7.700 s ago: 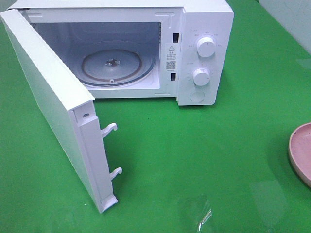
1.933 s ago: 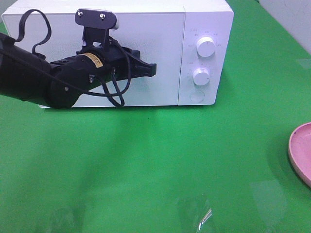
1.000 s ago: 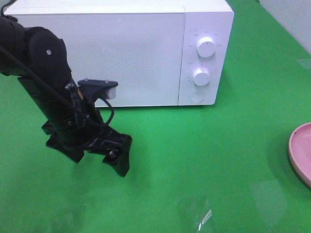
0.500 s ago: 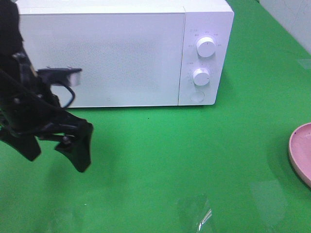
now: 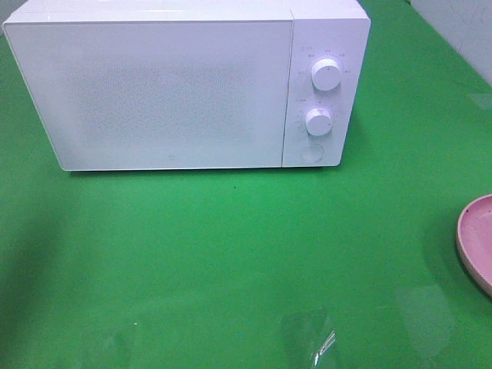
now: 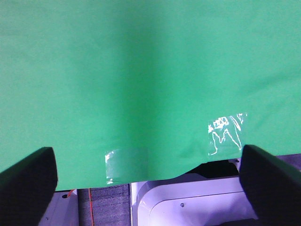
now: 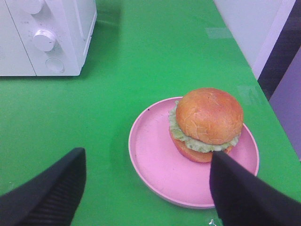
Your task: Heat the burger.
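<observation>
Golden-brown burger (image 7: 207, 123), frilly green lettuce

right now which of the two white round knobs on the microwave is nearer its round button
The lower white round knob. It sits directly above the round button on the white microwave, while the upper white knob is farther up the panel.

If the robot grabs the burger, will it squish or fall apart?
Probably a bit of both. The burger is stacked in layers, with frilly lettuce sticking out between bun halves, so a sideways squeeze might slide them apart. Its domed top looks glossy, so fingers may slip. It sits off-centre on the pink plate, which could tip or slide if pushed.
</observation>
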Controlling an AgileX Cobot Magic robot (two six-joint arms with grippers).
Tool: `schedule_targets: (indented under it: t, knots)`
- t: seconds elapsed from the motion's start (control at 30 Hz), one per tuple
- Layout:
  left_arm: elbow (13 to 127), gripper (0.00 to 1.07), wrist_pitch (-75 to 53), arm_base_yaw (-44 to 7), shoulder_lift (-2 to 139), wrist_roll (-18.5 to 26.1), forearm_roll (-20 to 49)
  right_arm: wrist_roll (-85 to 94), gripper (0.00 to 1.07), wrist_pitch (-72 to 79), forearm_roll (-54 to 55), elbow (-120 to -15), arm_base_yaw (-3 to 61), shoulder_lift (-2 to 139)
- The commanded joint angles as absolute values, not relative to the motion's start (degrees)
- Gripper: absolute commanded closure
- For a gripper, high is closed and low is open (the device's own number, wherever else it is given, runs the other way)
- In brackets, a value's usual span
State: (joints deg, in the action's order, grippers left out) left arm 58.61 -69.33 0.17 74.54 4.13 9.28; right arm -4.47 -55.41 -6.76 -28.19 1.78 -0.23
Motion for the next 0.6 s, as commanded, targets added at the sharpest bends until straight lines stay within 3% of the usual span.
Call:
schedule_targets:
  t: [0.03, 0.6]
  knots:
    - [55.9, 0.09, -71.2, 0.9, 70.4, 4.5, 9.7, -4.4, 0.37, -55.0, -7.0, -28.0, 1.5, -1.8]
    - [30.1, 0.09, -61.0, 0.9, 29.5, 6.0, 7.4, -4.4, 0.37, -55.0, -7.0, -28.0, 1.5, -1.8]
